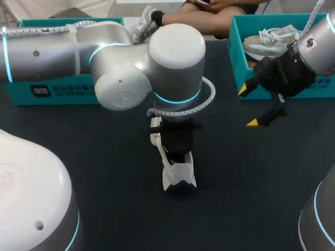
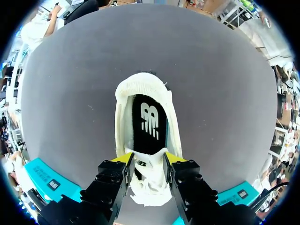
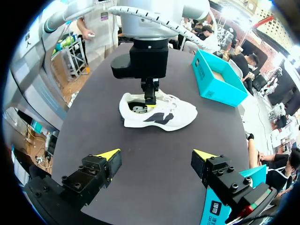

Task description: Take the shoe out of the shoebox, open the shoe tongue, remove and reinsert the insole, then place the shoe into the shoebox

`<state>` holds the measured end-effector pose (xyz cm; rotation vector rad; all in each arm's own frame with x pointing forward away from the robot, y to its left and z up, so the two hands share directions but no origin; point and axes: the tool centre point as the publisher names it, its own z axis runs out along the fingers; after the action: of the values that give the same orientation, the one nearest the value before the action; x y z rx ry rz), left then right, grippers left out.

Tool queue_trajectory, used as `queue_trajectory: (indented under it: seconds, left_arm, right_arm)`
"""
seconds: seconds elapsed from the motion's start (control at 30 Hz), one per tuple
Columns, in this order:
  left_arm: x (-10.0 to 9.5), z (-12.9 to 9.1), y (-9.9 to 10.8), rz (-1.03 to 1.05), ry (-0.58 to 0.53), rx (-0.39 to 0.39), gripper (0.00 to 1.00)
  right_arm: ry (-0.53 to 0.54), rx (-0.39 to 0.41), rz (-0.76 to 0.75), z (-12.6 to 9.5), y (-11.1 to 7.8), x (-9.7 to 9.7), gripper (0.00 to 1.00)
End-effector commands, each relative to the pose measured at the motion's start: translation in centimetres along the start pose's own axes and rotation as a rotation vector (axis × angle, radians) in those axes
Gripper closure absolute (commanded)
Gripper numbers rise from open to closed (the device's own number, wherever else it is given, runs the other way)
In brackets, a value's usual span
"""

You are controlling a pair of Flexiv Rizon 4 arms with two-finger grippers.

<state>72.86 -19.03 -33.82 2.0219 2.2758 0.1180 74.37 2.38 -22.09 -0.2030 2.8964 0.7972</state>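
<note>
Near the middle of the dark matte table (image 1: 104, 172), the white knit shoe (image 1: 178, 175) stands on its sole, a white logo (image 2: 149, 119) on its black insole (image 2: 149, 143), with our left gripper (image 2: 148, 158) clamping its fingers on the soft tongue (image 2: 152, 169). Farther right, our right gripper (image 1: 248, 106) hangs with fingers wide apart before the right teal shoebox (image 1: 238, 57), which holds something white (image 1: 267, 44). The left teal shoebox (image 1: 57, 89), far left, bears a dark label (image 1: 41, 92) we cannot read.
</note>
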Motion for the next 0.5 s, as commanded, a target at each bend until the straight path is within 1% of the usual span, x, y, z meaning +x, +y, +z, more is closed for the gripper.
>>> queue_trajectory:
  seconds: [0.03,0.17,0.3,0.43,0.5]
  left_arm:
    - [0.5,-0.4,-0.4,-0.004,-0.007,-0.012,0.60]
    - [0.7,-1.1,0.2,-0.017,-0.013,-0.029,0.59]
    - [0.8,-1.5,1.5,-0.032,-0.010,-0.045,0.60]
    - [0.6,-0.9,2.7,-0.044,-0.005,-0.047,0.61]
    - [0.4,-0.3,2.7,-0.043,0.009,-0.048,0.61]
  right_arm:
    - [-0.002,0.003,0.001,0.1,0.0,0.0,0.00]
    - [-0.002,0.003,0.001,0.1,0.0,0.0,0.00]
    - [-0.002,0.003,0.001,0.1,0.0,0.0,0.00]
    - [-0.002,0.003,0.001,0.1,0.0,0.0,0.00]
    - [-0.002,0.003,0.001,0.1,0.0,0.0,0.00]
